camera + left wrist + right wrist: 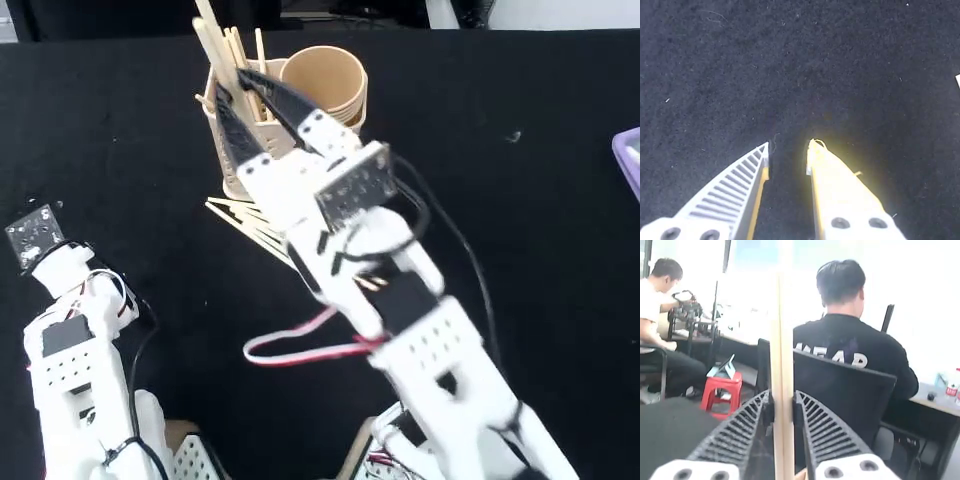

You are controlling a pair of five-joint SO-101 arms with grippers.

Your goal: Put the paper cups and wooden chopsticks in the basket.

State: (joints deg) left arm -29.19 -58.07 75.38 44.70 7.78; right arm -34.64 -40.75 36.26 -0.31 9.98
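Observation:
A stack of tan paper cups [325, 78] stands at the back of the black table. Next to it several wooden chopsticks [258, 60] stand upright in a tan basket. More chopsticks [243, 217] lie flat in a pile in front of it. My right gripper [232, 82] hovers over that basket, its black fingers shut on two long chopsticks [213, 38] that point up; in the right wrist view the sticks stand clamped between the two jaws. My left gripper [789, 145] hangs slightly open over bare black cloth with nothing in it.
The left arm [60, 335] sits at the table's front left corner. A purple container's edge [630, 155] shows at the far right. The right arm [400, 300] and its cables cross the middle of the table.

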